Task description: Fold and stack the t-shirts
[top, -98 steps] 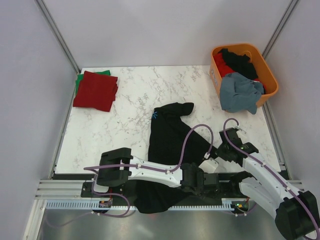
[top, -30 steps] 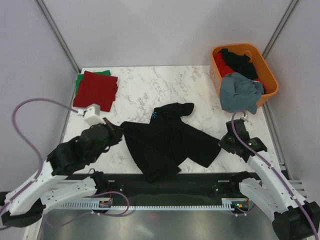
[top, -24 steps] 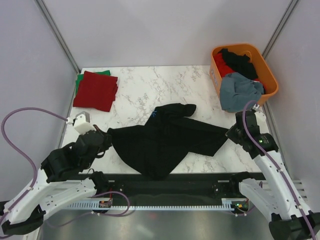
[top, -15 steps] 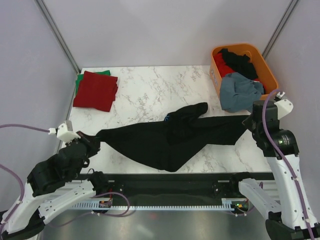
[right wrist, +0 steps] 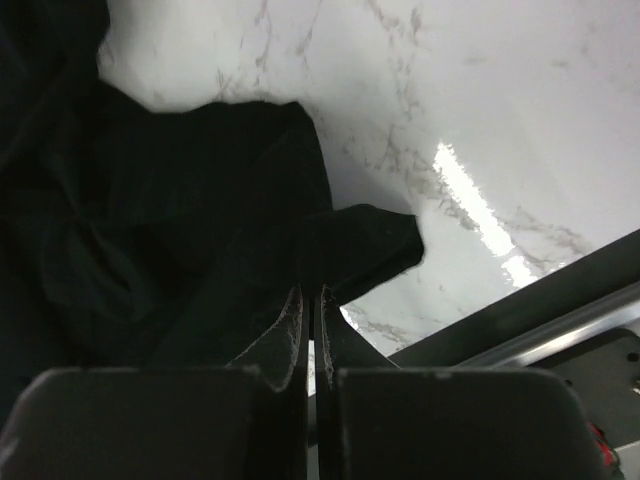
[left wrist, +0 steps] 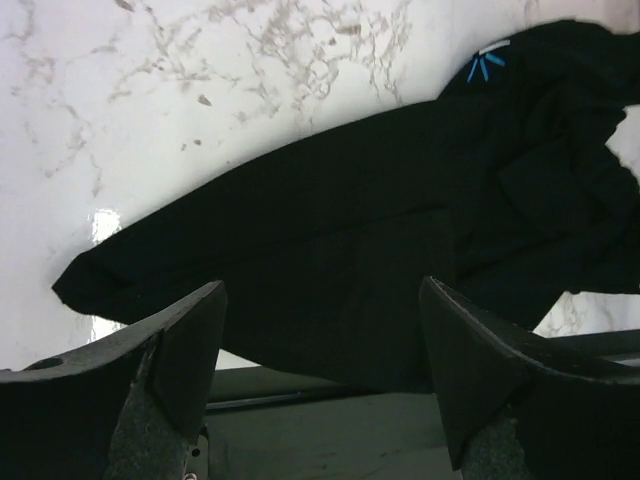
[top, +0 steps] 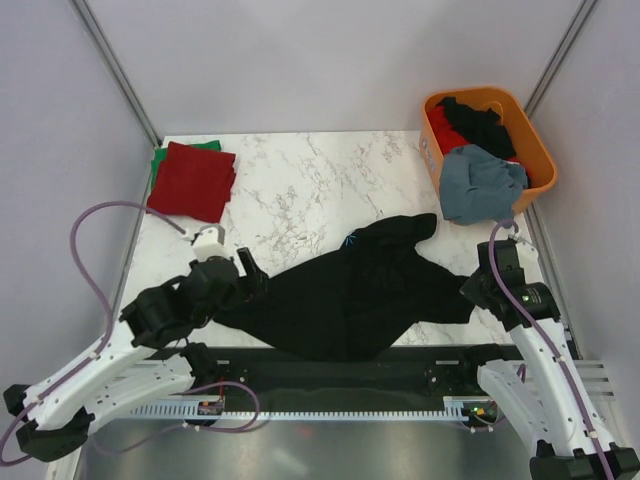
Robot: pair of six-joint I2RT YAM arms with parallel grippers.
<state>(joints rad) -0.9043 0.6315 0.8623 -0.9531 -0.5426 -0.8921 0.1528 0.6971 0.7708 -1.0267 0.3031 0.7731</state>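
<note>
A black t-shirt lies crumpled across the front of the marble table, its light-blue mark near the collar facing up. My left gripper hovers open well above the shirt's left end, and in the left wrist view nothing sits between its fingers. My right gripper is shut on the shirt's right corner, with the cloth pinched at the fingertips. A folded dark red t-shirt rests on a green one at the back left.
An orange basket stands at the back right with black and red shirts inside. A grey-blue shirt hangs over its near rim onto the table. A dark rail runs along the table's front edge.
My left gripper has opened and let go of the shirt's left end, then moved in to the right. The stretched shirt has dropped onto the table. My right gripper has come down, still holding.
</note>
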